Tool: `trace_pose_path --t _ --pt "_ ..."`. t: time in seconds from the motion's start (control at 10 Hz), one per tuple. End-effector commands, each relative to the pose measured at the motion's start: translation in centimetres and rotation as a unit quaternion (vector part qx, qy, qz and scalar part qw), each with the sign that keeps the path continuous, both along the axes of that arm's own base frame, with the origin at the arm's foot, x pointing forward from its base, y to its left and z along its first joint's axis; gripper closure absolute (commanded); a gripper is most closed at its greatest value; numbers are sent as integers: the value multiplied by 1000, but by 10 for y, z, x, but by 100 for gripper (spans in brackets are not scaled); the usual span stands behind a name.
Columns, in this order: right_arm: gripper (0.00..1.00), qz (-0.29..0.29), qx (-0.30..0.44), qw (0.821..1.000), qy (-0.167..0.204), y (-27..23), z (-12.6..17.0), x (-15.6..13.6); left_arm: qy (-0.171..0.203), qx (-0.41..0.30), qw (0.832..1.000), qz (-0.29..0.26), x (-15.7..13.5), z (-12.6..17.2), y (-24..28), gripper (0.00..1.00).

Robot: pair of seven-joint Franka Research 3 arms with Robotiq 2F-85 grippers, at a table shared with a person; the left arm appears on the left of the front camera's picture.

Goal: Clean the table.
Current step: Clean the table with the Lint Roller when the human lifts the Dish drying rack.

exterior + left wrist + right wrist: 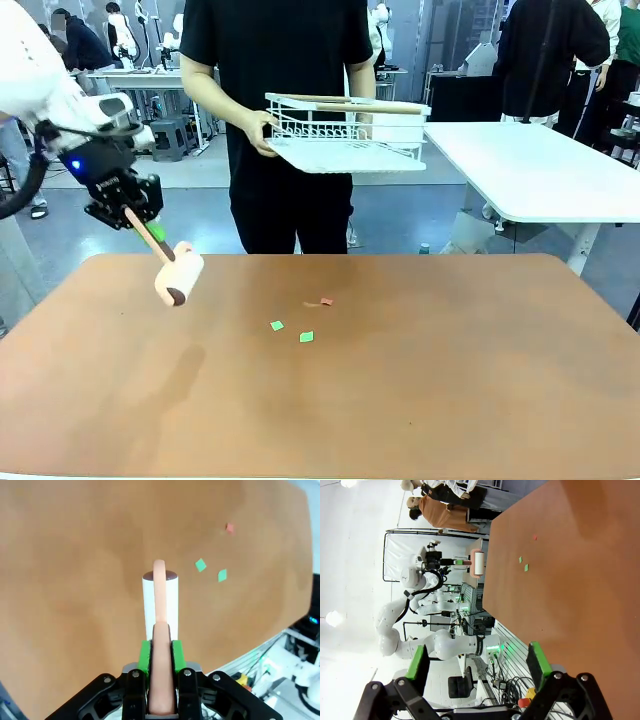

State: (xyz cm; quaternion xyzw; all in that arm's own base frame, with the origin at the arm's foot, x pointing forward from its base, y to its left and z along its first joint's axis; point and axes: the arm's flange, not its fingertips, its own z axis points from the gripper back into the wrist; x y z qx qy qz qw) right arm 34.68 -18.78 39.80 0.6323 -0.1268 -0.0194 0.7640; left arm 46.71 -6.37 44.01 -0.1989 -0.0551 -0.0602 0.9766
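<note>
Surface (pixel 450 390): one, matte reddish-brown, rounded corners, spanning the foreground before the person (pixel 280 60). Lying near its middle: two green scraps (pixel 277 325) (pixel 306 337), one red scrap (pixel 326 301). Left jaws closed on one peach-handled lint roller (pixel 178 275), raised over the left part. Right jaws stand apart

The front camera looks toward 12 o'clock across the large matte reddish-brown table (pixel 450 380) at the person in black clothes (pixel 280 100) beyond it. The left wrist camera looks down on the top from close, with the green and red scraps (pixel 200 565) at 1 o'clock. The right wrist camera, rolled sideways, looks along the top from farther off; all three share these scraps and the pink-handled lint roller (pixel 180 275).
</note>
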Motion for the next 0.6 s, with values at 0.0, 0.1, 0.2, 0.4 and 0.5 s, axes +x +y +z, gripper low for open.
trace_pose_path --t 0.0,0.1,0.2,0.4,0.5 --pt "0 -1 6 1000 -8 1 2 -1 2 -25 1000 4 -1 6 8 79" --pt "0 -1 6 1000 -8 1 2 -1 7 -46 998 40 -2 15 7 79" --pt "0 -1 6 1000 -8 1 2 -1 7 -4 1000 -2 2 -7 1 79" --pt "0 -1 6 1000 -8 1 2 -1 7 -4 1000 -2 2 -7 1 79" --pt "0 -1 6 1000 -8 1 2 -1 7 -4 1000 -2 2 -7 1 79"
